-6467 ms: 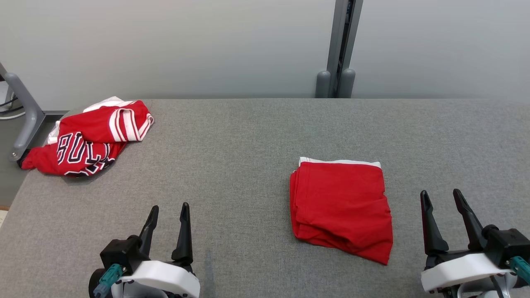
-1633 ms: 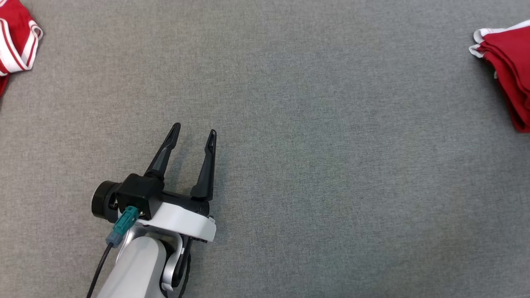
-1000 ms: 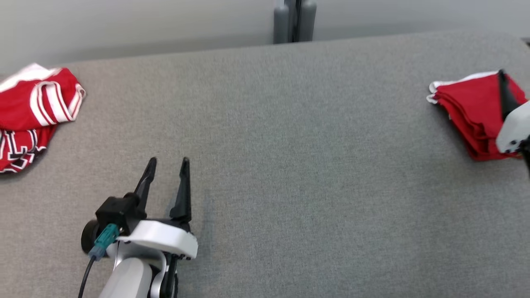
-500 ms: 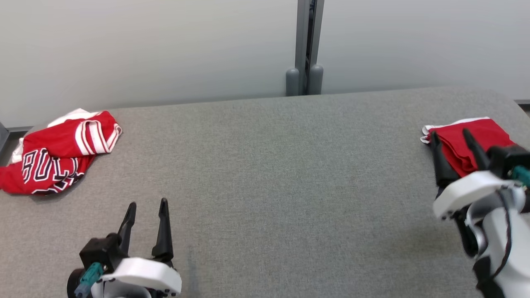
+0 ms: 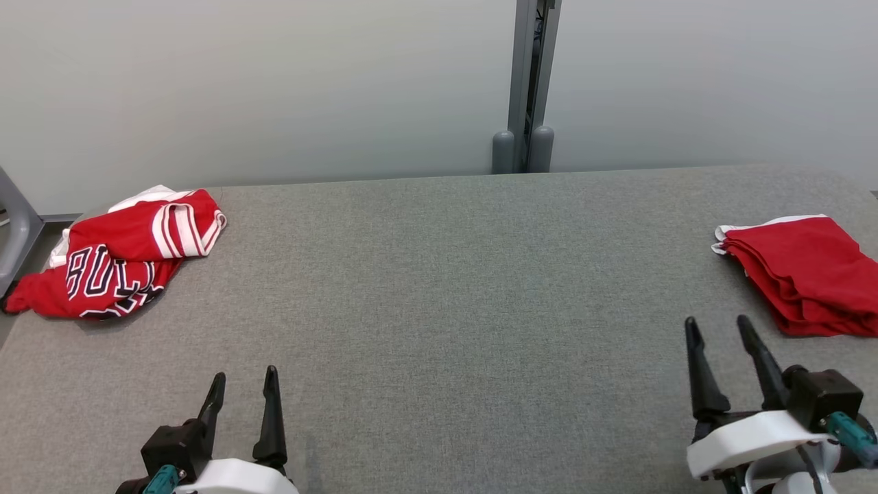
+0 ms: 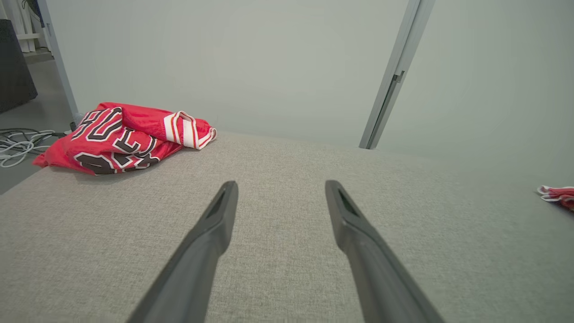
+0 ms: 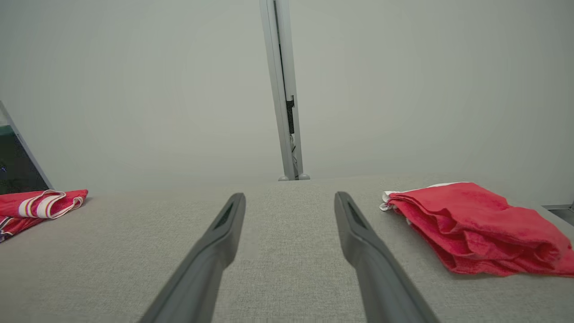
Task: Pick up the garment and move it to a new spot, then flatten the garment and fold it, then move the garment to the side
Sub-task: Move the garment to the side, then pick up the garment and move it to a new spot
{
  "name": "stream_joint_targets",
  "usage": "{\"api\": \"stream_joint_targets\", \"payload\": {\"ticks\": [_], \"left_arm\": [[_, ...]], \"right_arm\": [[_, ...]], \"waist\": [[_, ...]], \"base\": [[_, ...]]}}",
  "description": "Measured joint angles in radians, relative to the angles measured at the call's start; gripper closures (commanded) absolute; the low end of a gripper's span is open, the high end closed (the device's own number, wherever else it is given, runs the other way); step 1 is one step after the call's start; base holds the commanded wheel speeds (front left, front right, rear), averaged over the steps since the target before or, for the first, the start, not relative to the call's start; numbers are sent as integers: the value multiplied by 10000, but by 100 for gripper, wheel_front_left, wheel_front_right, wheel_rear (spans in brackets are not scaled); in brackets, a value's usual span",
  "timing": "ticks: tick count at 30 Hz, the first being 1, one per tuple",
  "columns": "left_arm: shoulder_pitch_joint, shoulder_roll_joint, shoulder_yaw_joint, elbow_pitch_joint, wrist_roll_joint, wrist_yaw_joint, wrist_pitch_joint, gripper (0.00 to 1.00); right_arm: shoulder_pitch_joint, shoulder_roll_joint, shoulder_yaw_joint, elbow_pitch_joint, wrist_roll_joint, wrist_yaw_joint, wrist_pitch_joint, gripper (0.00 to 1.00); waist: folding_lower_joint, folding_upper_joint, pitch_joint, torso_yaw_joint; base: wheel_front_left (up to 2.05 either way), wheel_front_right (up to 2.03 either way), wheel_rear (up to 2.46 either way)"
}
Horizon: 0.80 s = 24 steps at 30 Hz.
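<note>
While both the left jaws and the right jaws stand open and empty, low over the grey woven-fabric surface (image 5: 439, 288), the folded red cloth garment with a white hem (image 5: 799, 274) lies ahead of the right jaws and off to their right, near them but apart. Its long axis slants from the white hem at its far end toward the near right, and its stacked fold edges face across toward the left jaws. In the head view its right end is cut off, and from the left wrist just a small red-and-white corner (image 6: 558, 195) can be made out.

Ahead and to the left of the left jaws, well apart, lies a crumpled red jersey with white stripes and dark lettering (image 5: 123, 264). Part of the lettering is tucked under a fold. Behind the surface, beyond both jaws, a grey upright post (image 5: 528, 82) stands against the pale wall. Pale cables (image 6: 22, 143) trail on the floor past the jersey.
</note>
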Motion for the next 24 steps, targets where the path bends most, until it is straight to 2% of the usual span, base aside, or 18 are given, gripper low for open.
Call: {"api": "stream_joint_targets", "payload": {"ticks": [10,24], "left_arm": [[-12,-38,-121,167,77,-4,0,0],[-92,-63,-165,186,136,-17,0,0]], "right_arm": [[245,21,431,-405,203,0,65,0],[393,21,464,-431,207,0,163,0]], "waist": [[0,-1,37,27],[0,0,50,102]], "base": [[0,0,0],[0,0,0]]}}
